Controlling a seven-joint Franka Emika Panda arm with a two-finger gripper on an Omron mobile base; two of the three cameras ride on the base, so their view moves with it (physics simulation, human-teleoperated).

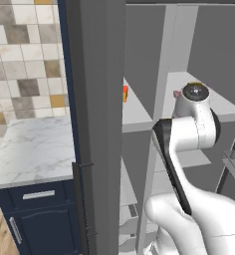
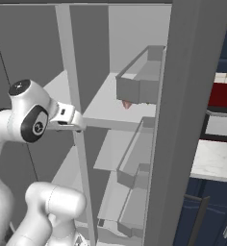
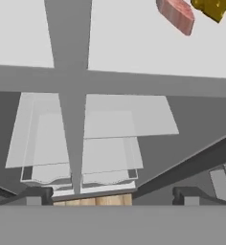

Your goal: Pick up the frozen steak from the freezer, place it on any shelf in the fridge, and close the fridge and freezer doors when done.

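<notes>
The frozen steak [image 3: 176, 15] lies flat on the shelf [image 3: 124, 43], long axis diagonal, beside a yellow block [image 3: 211, 8] the right base view hides. Claw grip: empty.

The tall grey appliance door [image 1: 97, 124] looks like matt, smooth metal or plastic; its long dark bar handle [image 1: 84, 199] looks matt too. The flat white shelf panel [image 3: 134, 43] is smooth and matt, like plastic. The pinkish-red frozen steak slab [image 3: 176, 14] has a streaked, slightly rough face. The white marble-patterned countertop [image 1: 32, 149] is veined and smooth. The navy cabinet front [image 1: 45, 226] is matt painted.
</notes>
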